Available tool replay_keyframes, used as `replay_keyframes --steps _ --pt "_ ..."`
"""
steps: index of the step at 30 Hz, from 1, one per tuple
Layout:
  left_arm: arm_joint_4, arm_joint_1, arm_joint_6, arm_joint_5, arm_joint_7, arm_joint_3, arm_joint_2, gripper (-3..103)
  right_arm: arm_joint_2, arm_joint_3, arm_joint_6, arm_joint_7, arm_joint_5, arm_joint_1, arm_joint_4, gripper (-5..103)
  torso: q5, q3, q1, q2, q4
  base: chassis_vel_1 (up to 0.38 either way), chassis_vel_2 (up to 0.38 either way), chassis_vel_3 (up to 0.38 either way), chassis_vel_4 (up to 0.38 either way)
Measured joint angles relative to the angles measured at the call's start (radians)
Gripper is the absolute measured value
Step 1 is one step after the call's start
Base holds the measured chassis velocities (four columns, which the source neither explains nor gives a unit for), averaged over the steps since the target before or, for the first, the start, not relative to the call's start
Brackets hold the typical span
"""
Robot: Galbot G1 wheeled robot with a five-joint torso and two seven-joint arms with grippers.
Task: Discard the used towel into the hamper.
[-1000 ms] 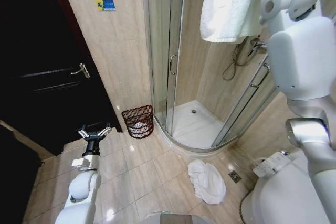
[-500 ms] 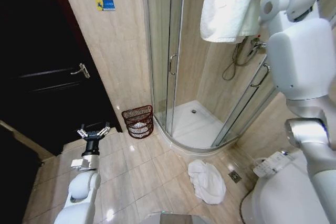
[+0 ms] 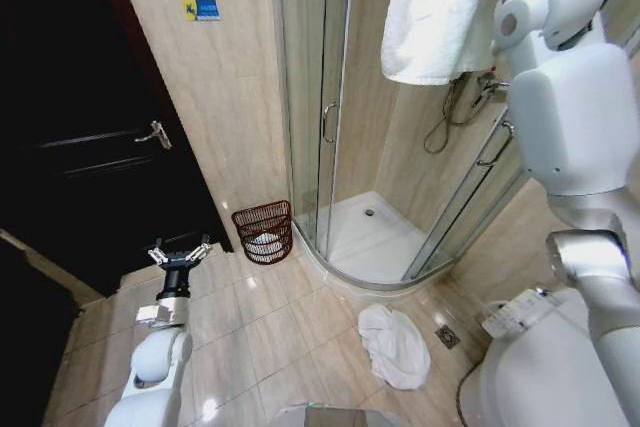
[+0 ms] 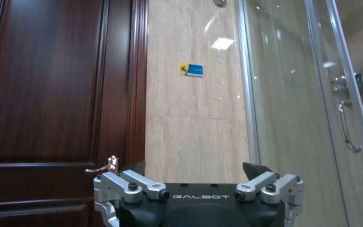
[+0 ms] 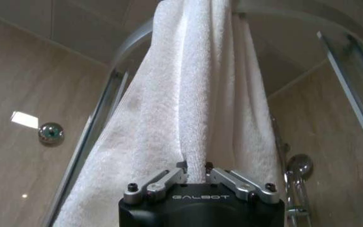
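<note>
A white towel (image 3: 435, 17) hangs over the top rail of the shower cabin; in the right wrist view the same towel (image 5: 188, 94) drapes straight down. My right gripper (image 5: 194, 166) is raised up to it and shut on a fold at its lower part. A second white towel (image 3: 395, 345) lies crumpled on the floor tiles in front of the shower. The hamper (image 3: 264, 232), a dark red-brown wire basket, stands on the floor against the wall beside the shower door, with something white inside. My left gripper (image 3: 180, 250) is held low, left of the hamper, open and empty (image 4: 194, 168).
The curved glass shower cabin (image 3: 330, 117) stands to the right of the hamper. A dark wooden door (image 3: 90, 147) with a lever handle fills the left. A white toilet (image 3: 530, 347) sits at the lower right, a floor drain (image 3: 447, 336) near it.
My right arm has shifted slightly at the upper right. The hanging towel, the floor towel, the hamper and the left arm stay where they were.
</note>
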Motion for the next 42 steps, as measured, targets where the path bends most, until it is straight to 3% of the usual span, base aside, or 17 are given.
replay_keyframes --steps 23,42 --pt "-0.001 0.009 -0.011 -0.001 0.000 0.001 -0.002 100 -0.079 0.047 -0.006 0.027 0.050 -0.225 0.168 6 0.0000 0.000 0.000 0.000 0.0000 0.000 0.000 0.000 0.000" --pt "0.009 0.012 -0.028 0.005 0.001 0.006 -0.002 100 -0.133 0.206 0.015 0.000 0.021 -0.589 0.307 6 -0.0001 0.000 0.000 0.000 0.0001 0.000 0.000 0.000 0.000"
